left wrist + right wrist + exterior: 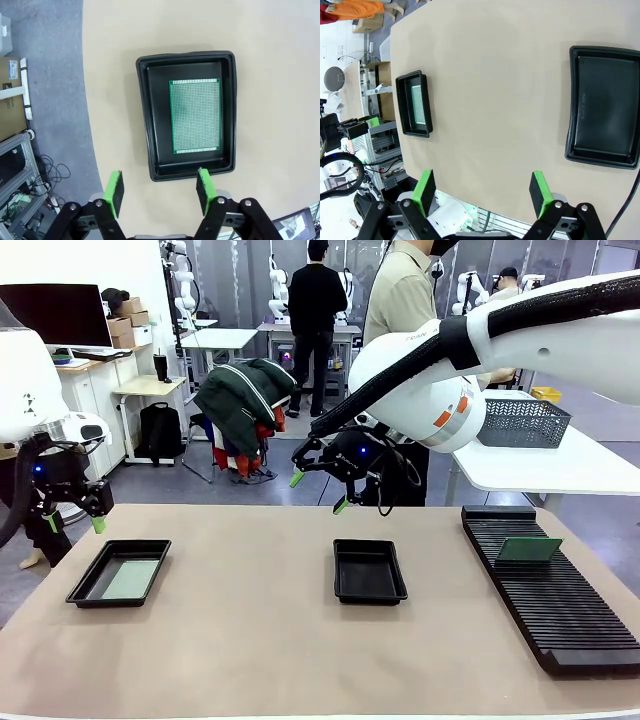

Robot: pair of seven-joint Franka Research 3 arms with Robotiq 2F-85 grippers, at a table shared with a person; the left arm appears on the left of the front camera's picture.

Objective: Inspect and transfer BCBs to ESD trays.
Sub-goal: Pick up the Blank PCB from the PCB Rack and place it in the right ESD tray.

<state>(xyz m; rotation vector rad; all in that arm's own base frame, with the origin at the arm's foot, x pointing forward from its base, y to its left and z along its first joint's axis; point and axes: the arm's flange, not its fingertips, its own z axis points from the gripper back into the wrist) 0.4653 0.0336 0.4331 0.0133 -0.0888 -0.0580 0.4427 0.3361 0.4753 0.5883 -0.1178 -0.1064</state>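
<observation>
Green pads (114, 187) of my left claw (159, 180) rise nearest the lens, spread wide with nothing between them. Below them lies the left tray (142, 115), and one BCB (195, 116) rests flat on its floor, closer to one long wall than the other. From the front, my left arm stands at the table's (250, 650) left edge, wrist turned down, with the left claw (75, 523) hanging clear above the tabletop just outside the left tray (80, 590), where the BCB (133, 578) shows pale.

My right arm sweeps in from high on the right and reaches across to the middle. Its wrist tips downward and to my left, so the right claw (318, 492) hangs in the air beyond the far end of the middle tray (370, 598). Those fingers are also parted wide and hold nothing. Through that wrist, the right claw (482, 180) looks down on bare tabletop, with the middle tray (605, 105) to one side and the left tray (402, 105) with its BCB (418, 105) well apart on the other.

A second BCB (528, 549) leans in the slotted rack (560, 610) on my right.
</observation>
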